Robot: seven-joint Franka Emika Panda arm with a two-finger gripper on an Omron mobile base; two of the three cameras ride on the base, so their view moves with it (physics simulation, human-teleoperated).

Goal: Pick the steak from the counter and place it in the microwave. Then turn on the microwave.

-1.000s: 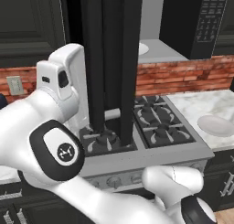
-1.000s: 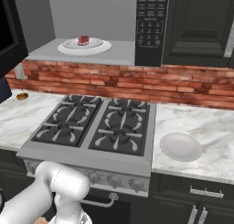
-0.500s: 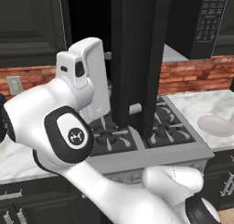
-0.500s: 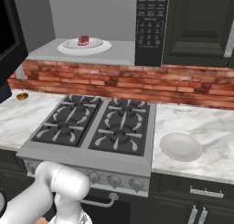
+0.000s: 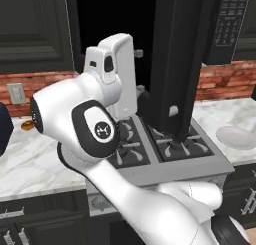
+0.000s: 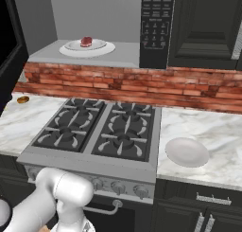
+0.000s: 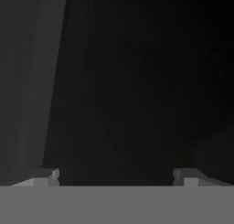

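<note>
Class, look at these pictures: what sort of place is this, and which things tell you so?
A rendered home kitchen: a grey gas stovetop with black grates, a black microwave with a button keypad, and a white marble counter below a red-brick backsplash.

No legible text anywhere.

Dark-red steak on white plate inside open black microwave.

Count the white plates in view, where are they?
2. One white plate sits inside the open microwave with the steak on it; the other plate lies bare on the counter right of the stove. Others may be hidden.
</note>
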